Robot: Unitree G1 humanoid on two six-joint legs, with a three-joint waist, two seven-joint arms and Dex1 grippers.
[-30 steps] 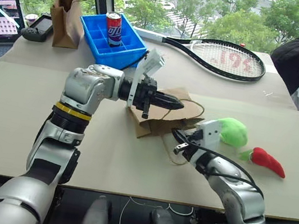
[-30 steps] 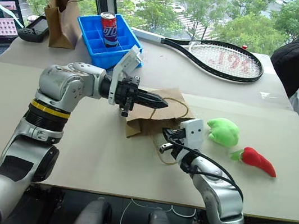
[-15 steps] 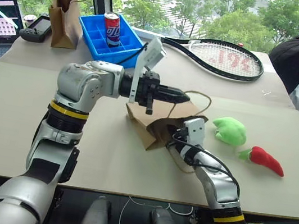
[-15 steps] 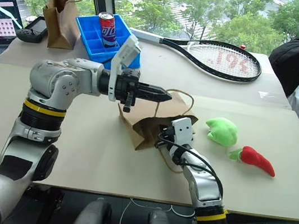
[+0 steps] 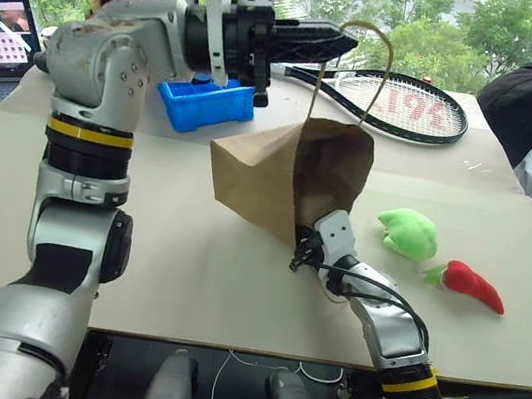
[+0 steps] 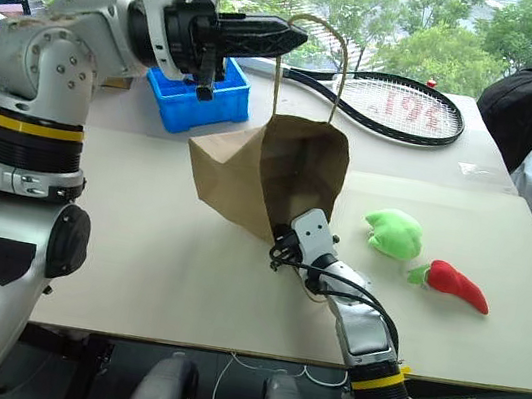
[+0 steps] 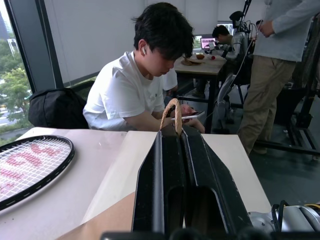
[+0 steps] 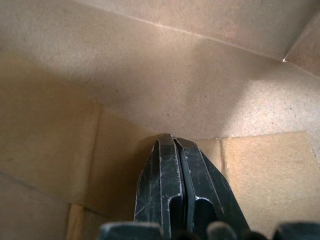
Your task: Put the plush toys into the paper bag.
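Right fingers [image 8: 172, 165] inside paper bag [image 5: 280, 176]

2 plush toys [image 5: 411, 233], 1 bag [image 5: 280, 172]

A wide brown kraft paper bag [image 5: 280, 176], matt and creased, hangs by a thin tan cord handle [image 5: 354, 62] over a smooth, matt beige table top [image 5: 184, 268]. Right of the bag lie a fuzzy bright green plush lump [image 5: 410, 232] and a soft red plush chili pepper [image 5: 473, 285]. Behind the bag, a glossy blue plastic tray [image 5: 204, 109] sits beside a black-framed tennis racket [image 5: 407, 106].
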